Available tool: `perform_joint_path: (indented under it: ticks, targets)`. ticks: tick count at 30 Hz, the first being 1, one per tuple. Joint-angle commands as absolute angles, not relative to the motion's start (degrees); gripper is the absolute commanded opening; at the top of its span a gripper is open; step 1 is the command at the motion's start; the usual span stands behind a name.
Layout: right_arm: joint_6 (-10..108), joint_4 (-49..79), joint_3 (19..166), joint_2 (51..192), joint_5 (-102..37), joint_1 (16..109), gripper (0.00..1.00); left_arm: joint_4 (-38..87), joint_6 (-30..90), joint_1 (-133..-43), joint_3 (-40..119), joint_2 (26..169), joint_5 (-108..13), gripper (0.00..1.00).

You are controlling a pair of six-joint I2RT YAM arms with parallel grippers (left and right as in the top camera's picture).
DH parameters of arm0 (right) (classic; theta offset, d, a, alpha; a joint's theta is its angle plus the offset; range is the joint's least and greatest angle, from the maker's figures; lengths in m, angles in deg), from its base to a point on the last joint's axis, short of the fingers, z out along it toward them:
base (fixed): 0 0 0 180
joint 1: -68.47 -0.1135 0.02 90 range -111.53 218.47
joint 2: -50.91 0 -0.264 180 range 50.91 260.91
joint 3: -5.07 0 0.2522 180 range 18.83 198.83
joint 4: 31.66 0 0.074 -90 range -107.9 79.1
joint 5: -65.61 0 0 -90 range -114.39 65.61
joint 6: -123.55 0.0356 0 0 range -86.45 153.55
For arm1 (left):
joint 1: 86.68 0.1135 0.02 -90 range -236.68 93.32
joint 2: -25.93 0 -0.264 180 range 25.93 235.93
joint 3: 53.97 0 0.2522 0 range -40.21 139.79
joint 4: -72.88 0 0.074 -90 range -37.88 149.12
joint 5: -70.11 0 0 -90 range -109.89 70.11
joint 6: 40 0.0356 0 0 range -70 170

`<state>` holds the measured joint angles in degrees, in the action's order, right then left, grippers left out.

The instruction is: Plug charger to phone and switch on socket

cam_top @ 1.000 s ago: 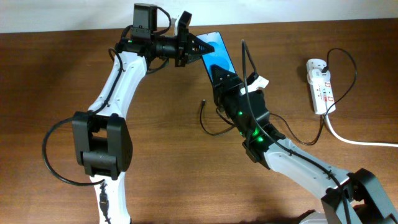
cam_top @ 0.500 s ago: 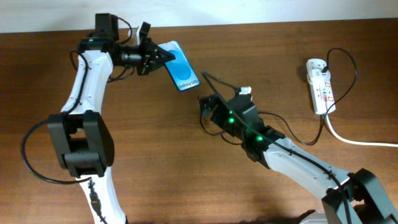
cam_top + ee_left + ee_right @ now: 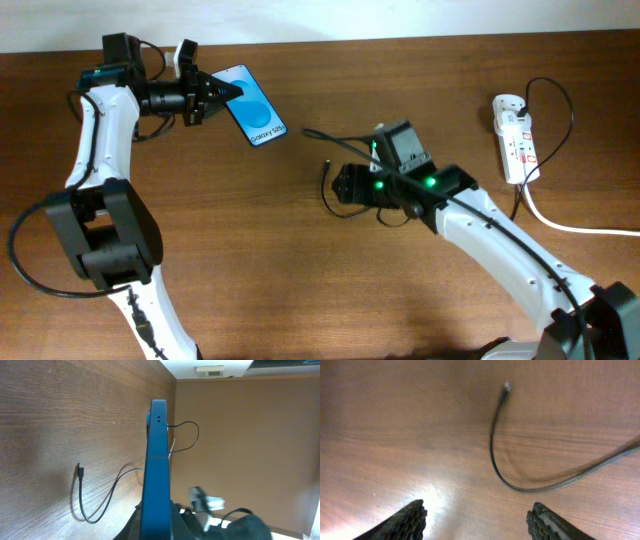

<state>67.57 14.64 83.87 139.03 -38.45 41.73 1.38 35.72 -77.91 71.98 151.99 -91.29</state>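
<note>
Table [image 3: 280, 285]: brown wood.
My left gripper [image 3: 222, 93]: clamped on phone [image 3: 255, 115].
My right gripper [image 3: 477, 522]: spread wide above charger [image 3: 495, 455].

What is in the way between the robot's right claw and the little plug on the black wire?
Nothing that shows. The right gripper is open over the table, and only bare wood lies between it and the plug tip of the charger.
</note>
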Motion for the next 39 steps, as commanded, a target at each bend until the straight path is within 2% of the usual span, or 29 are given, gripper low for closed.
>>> perform_joint_path:
  ticks: [1, 5, 11, 14, 16, 25, 39]
  targets:
    - [64.25, 13.83, 86.18, 138.81, -35.72, 41.97, 0.59, 1.41, 36.84, -77.43, 72.39, 151.59, -94.67, 0.0]
    - [69.08, 6.48, 86.27, 145.39, -39.98, 41.97, 0.48, 1.34, 36.79, -75.59, 72.39, 151.59, -94.72, 0.0]
    - [71.96, -4.62, 86.29, 158.28, -43.24, 41.97, 0.45, 0.93, 36.81, -74.47, 72.39, 151.59, -94.7, 0.0]
    - [72.49, -8.69, 86.29, 161.95, -43.0, 41.97, 0.36, 0.9, 36.84, -74.47, 72.39, 151.59, -94.67, 0.0]
    - [74.54, -8.82, 86.29, 163.79, -41.73, 41.97, 0.34, 0.88, 36.84, -74.47, 72.39, 151.59, -94.67, 0.0]
    - [74.54, -9.95, 86.29, 165.82, -37.19, 41.86, 0.33, 0.9, 36.84, -74.52, 72.39, 151.59, -94.65, 0.0]
    - [74.54, -12.95, 86.29, 169.04, -37.64, 41.86, 0.32, 0.05, 36.86, -74.52, 72.39, 151.59, -94.48, 0.0]
